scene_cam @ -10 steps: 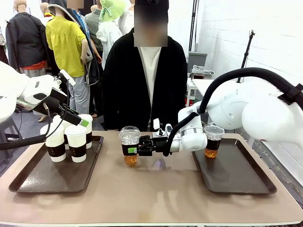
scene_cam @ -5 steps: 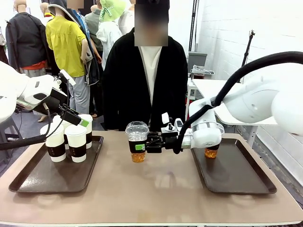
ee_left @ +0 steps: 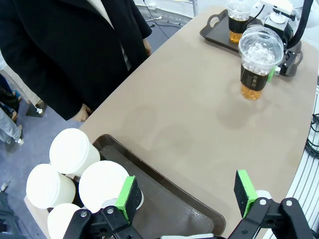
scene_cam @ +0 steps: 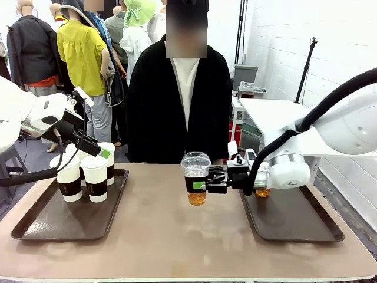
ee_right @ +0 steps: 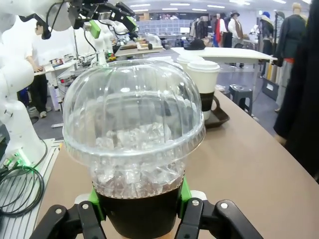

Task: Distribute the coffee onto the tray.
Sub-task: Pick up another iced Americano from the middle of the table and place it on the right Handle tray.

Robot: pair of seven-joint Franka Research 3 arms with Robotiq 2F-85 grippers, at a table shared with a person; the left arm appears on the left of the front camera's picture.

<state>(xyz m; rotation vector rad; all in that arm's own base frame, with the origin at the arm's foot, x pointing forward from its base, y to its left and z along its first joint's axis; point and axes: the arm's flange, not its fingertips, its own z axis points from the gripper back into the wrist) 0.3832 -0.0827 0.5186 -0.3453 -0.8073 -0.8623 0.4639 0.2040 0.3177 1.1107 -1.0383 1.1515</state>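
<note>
My right gripper (scene_cam: 201,185) is shut on a clear dome-lidded cup (scene_cam: 195,178) of amber drink, held upright just above the table's middle, left of the right tray (scene_cam: 294,223). That cup (ee_right: 133,149) looms close in the right wrist view, with green pads on both sides of its dark band. A second clear cup (scene_cam: 263,192) stands on the right tray, mostly hidden behind the arm. Several white lidded cups (scene_cam: 94,177) stand at the back of the left tray (scene_cam: 35,227). My left gripper (ee_left: 185,196) hangs open above those white cups (ee_left: 102,184).
A person in a black coat (scene_cam: 179,100) stands at the table's far edge, hands at their sides. The right tray's front half is bare. The left tray (ee_left: 169,209) has bare room at its front.
My right gripper has carried the clear cup to the right, from left of centre towards the right tray. The left arm has not moved.
</note>
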